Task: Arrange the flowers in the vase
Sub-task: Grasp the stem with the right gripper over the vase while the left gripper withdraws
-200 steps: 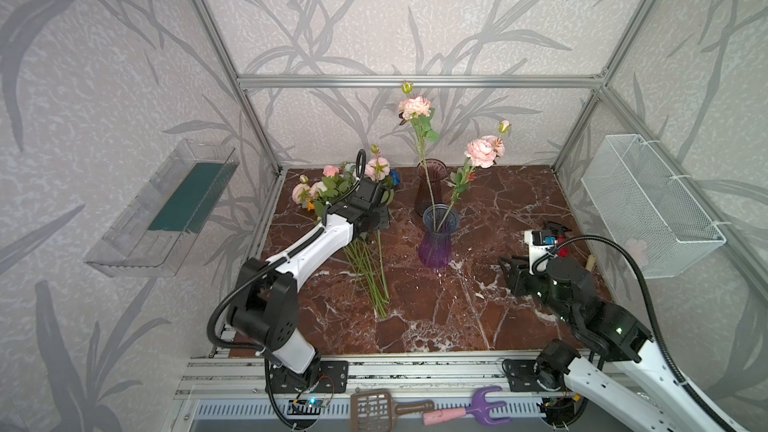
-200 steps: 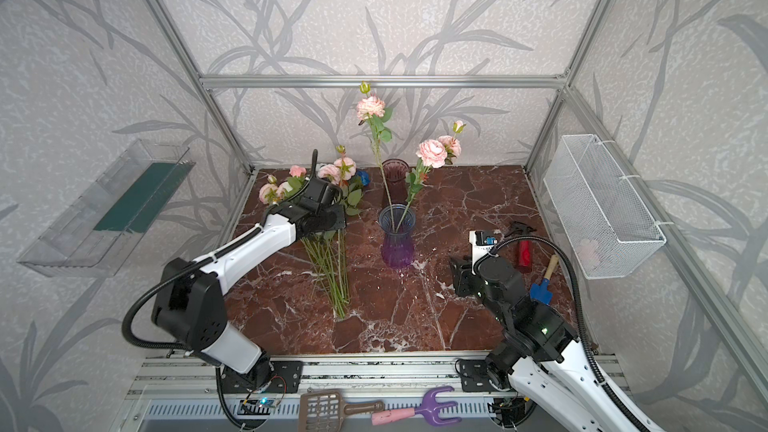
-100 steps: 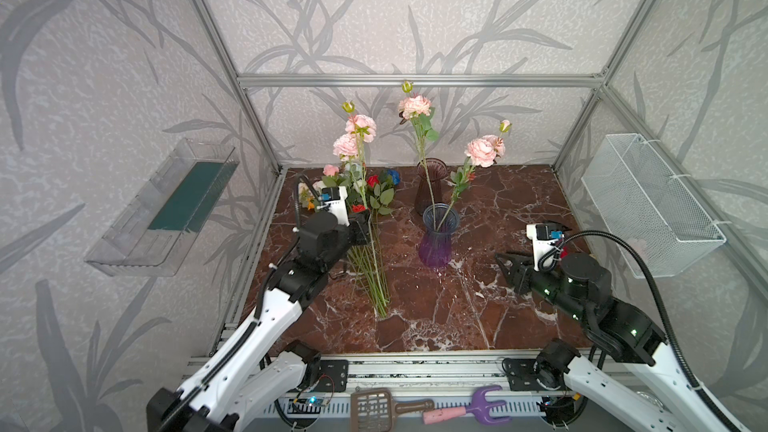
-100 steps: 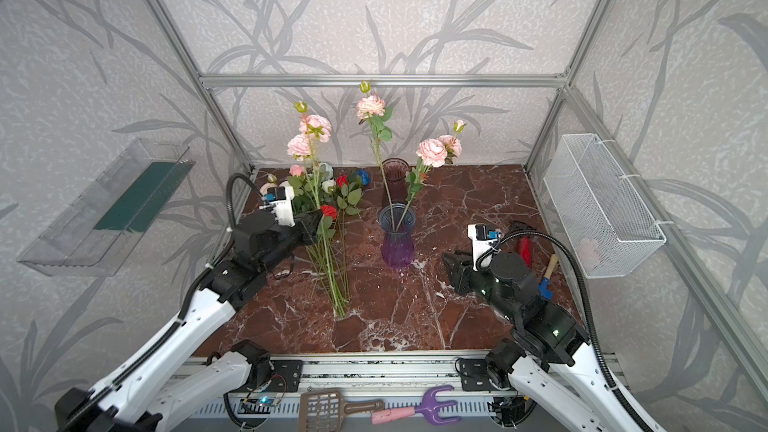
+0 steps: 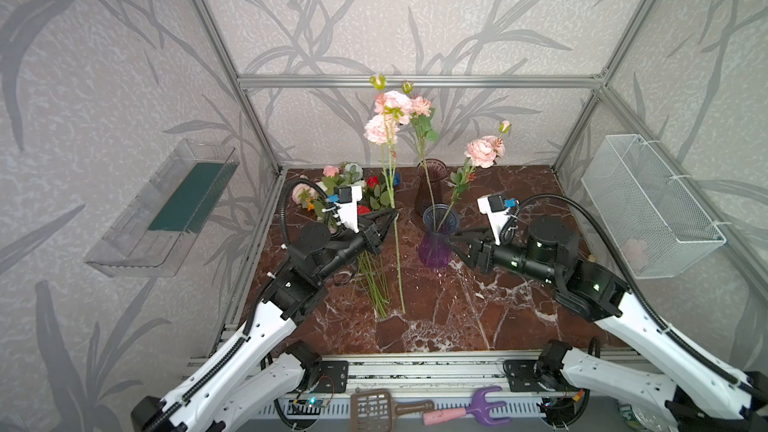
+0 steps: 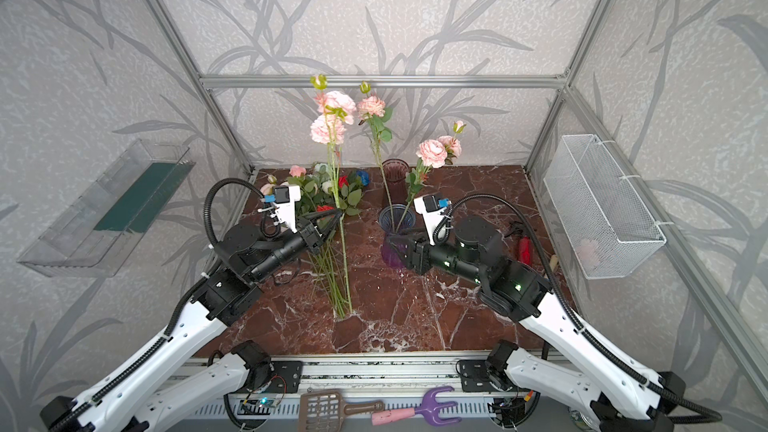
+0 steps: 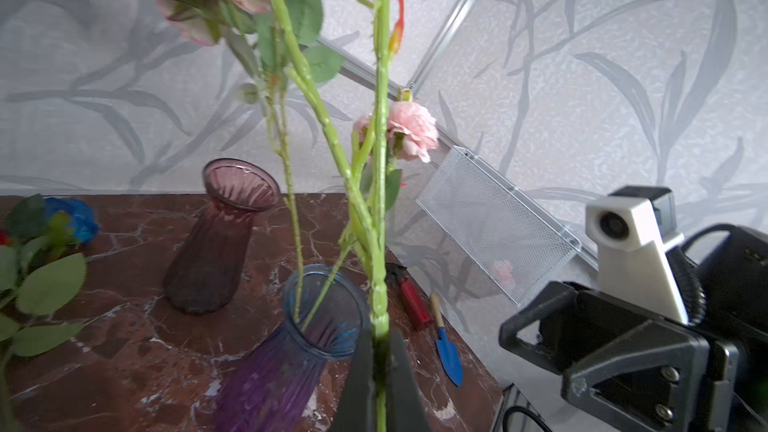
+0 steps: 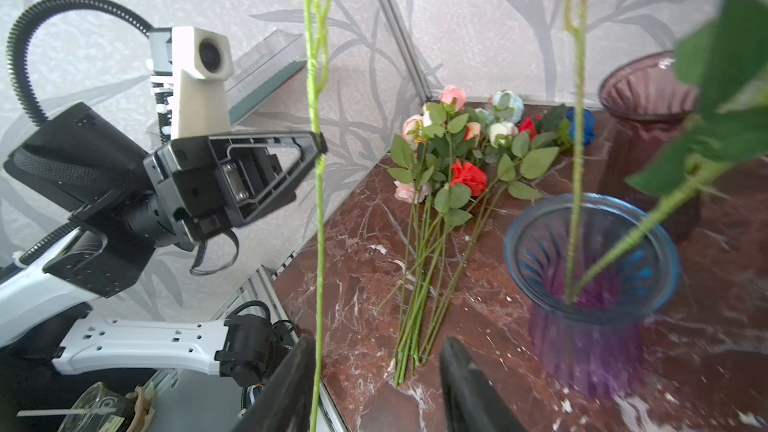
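Note:
My left gripper is shut on the green stem of a pink peony. The stem stands upright, its foot close to the marble, left of the purple-blue glass vase. Two pink flowers stand in the vase. My right gripper is open and empty, just right of the vase. In the right wrist view the held stem hangs by one of its fingers. Several more flowers lie piled at back left.
A dark plum vase stands empty behind the purple one. A red-handled tool and a blue trowel lie at the right. A wire basket hangs on the right wall and a clear shelf on the left wall.
The left arm has lifted the peony out of the pile, stood it upright and carried it toward the vase. The right gripper has moved up to the vase and opened wider.

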Available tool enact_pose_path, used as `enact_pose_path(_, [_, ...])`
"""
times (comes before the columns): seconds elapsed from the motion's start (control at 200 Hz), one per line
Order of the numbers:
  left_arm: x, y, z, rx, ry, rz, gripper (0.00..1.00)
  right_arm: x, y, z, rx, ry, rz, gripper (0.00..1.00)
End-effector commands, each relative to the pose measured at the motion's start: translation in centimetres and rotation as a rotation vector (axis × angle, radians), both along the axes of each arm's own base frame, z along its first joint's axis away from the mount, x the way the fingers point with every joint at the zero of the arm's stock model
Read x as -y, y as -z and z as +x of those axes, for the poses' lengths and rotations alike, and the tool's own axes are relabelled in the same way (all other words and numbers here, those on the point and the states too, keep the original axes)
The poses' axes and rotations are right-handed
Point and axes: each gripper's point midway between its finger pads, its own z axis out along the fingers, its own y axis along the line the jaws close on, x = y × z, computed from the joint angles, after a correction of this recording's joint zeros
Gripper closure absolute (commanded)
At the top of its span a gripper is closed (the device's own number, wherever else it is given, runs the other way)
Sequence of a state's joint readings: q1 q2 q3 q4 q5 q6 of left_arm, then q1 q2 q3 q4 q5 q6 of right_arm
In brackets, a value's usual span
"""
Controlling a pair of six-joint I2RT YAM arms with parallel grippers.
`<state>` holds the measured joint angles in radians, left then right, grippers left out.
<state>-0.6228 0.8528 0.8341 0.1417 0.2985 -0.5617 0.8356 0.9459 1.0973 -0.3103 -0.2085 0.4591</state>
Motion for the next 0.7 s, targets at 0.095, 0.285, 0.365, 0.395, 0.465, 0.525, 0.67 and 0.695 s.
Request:
enact_pose_path(0.095, [1.8, -3.8, -1.8, 0.104, 0.071, -0.044, 1.00, -4.9, -2.1, -0.3, 0.074, -0.122, -0.003, 0.49])
enact_pose_path(0.285, [1.7, -3.6, -2.1, 0.100, 0.074, -0.051, 1.00, -6.7, -1.9, 0.6, 0.059, -0.134, 0.007, 0.49])
enact_pose_path(0.365, [1.6, -3.3, -2.1, 0.100, 0.069, -0.051, 1.00, -7.2, -1.7, 0.9, 0.049, -0.136, 0.014, 0.53])
enact_pose_path(0.395, [1.6, -3.2, -2.1, 0.099, 0.069, -0.051, 1.00, -7.4, -1.7, 0.9, 0.045, -0.139, 0.015, 0.55])
enact_pose_path(0.465, [1.6, -3.2, -2.1, 0.102, 0.070, -0.055, 1.00, -7.9, -1.3, 1.2, 0.033, -0.146, 0.008, 0.60])
enact_pose_path(0.525, [1.6, -3.2, -2.1, 0.102, 0.071, -0.060, 1.00, -8.2, -1.2, 1.4, 0.031, -0.147, 0.006, 0.65])
enact_pose_path(0.67, [1.8, -2.9, -2.0, 0.106, 0.075, -0.060, 1.00, -8.8, -1.5, 1.8, 0.031, -0.141, 0.025, 0.81])
enact_pose_path(0.695, [1.8, -2.7, -2.0, 0.104, 0.075, -0.058, 1.00, -8.8, -1.7, 1.9, 0.033, -0.140, 0.030, 0.85])
